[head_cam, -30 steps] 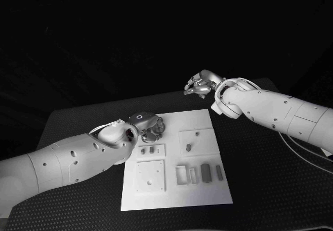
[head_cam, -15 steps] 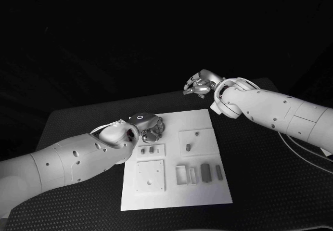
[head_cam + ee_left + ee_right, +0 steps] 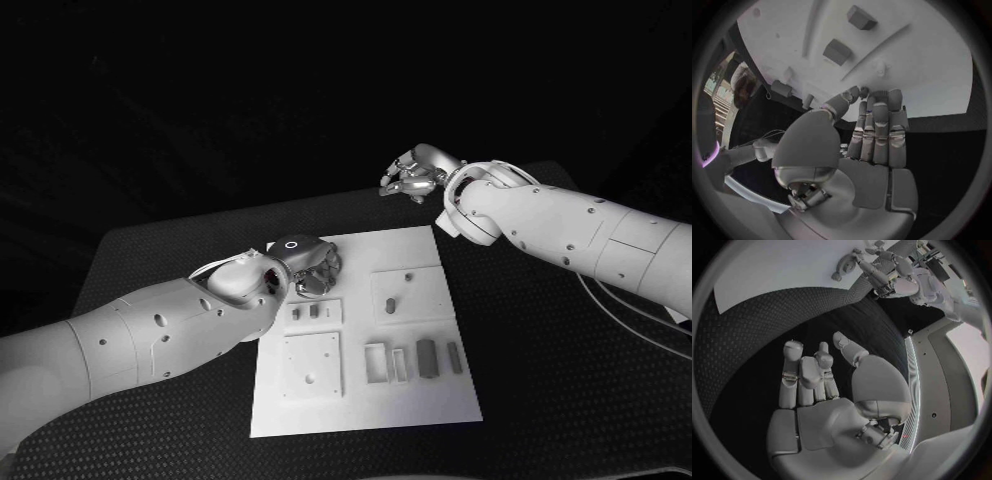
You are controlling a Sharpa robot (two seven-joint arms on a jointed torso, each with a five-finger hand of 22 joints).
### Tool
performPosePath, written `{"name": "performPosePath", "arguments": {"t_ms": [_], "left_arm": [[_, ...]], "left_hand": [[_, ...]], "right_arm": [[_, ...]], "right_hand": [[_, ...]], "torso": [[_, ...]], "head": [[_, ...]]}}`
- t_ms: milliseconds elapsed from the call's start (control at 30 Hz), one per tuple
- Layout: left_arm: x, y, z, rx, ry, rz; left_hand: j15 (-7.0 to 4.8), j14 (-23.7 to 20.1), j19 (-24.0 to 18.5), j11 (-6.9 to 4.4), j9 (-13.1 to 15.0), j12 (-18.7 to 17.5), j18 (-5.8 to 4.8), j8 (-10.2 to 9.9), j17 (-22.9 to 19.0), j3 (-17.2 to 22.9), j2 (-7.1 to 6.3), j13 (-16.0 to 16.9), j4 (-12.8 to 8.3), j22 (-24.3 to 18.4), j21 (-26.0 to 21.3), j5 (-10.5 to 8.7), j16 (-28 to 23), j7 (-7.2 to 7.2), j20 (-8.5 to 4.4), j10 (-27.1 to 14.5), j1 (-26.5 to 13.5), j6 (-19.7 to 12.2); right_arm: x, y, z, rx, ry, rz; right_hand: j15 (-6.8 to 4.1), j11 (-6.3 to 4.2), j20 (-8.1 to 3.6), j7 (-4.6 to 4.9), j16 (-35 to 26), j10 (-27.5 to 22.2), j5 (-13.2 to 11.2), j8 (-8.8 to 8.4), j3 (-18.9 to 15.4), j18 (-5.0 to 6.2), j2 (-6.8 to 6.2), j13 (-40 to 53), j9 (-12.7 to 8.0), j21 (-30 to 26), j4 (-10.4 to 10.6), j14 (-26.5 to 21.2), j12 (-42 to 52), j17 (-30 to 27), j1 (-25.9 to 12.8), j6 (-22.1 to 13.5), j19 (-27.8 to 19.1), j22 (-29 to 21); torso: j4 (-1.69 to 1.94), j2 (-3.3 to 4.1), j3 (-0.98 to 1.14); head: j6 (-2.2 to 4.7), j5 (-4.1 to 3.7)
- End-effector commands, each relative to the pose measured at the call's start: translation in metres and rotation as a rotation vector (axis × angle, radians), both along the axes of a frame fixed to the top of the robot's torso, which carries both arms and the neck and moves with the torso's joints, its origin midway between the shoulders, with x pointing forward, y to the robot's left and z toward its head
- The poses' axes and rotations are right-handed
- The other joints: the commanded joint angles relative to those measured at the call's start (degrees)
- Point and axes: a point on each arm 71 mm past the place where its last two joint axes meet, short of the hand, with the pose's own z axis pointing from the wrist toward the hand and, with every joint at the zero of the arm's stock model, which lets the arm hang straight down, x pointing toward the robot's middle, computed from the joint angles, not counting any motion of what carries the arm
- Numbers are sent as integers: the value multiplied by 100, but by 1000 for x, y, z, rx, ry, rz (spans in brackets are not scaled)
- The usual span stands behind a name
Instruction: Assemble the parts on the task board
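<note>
Both robot hands hold nothing, fingers apart: left robot hand (image 3: 312, 266) over the task board (image 3: 433, 395), right robot hand (image 3: 414, 175) beyond; I'd pick a part (image 3: 427, 360) next

- One task board (image 3: 433, 400): a white plate lying in the middle of the desk (image 3: 577, 380).
- Two hands: the left hand (image 3: 310, 262) over the board's far left corner, the right hand (image 3: 415, 177) above the desk's far edge, beyond the board.
- Three raised white panels on the board: two in the far row, one in the near row.
- Six small grey parts can be counted in the head view: two short ones side by side (image 3: 306, 312) on the far left panel, two (image 3: 391, 306) on the far right panel, and two upright bars (image 3: 427, 360) in the near right group.
</note>
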Motion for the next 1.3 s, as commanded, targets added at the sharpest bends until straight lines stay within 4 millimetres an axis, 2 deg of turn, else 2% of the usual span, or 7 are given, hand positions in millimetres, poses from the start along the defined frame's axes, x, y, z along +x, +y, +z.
{"name": "performPosePath", "arguments": {"t_ms": [33,400,1300], "left_arm": [[-1,-1,-1,15,6,-8],[-2,-3,-3,24,27,-15],[-7,-5,-1,-21,46,-27]], "left_hand": [[-15,67,73,-17,-16,-7,351,51,21,25,36,29,1,70,68,21,104,-6,-17,95,50,61],[-51,87,132,-53,-50,2,363,118,25,33,76,104,4,216,157,30,273,-35,-50,194,42,121],[-79,128,151,-82,-73,-4,366,179,-22,57,122,152,-14,271,179,54,342,-68,-72,274,41,180]], "right_arm": [[0,2,0,0,3,15],[0,2,0,0,3,16],[0,3,0,1,3,17]], "right_hand": [[-31,-1,-26,32,-32,0,-18,-37,2,156,4,-7,6,-30,15,-11,3,6,-40,5,2,111],[-31,-1,-26,32,-32,0,-18,-37,2,156,6,-8,8,-31,14,-11,3,7,-39,7,2,111],[-32,-2,-26,31,-33,1,-18,-38,2,156,10,-8,11,-31,10,-10,4,8,-40,8,2,111]], "torso": [[117,-3,0],[119,-3,-1],[116,-3,-3]], "head": [[-13,-6],[-31,-6],[-30,1]]}}
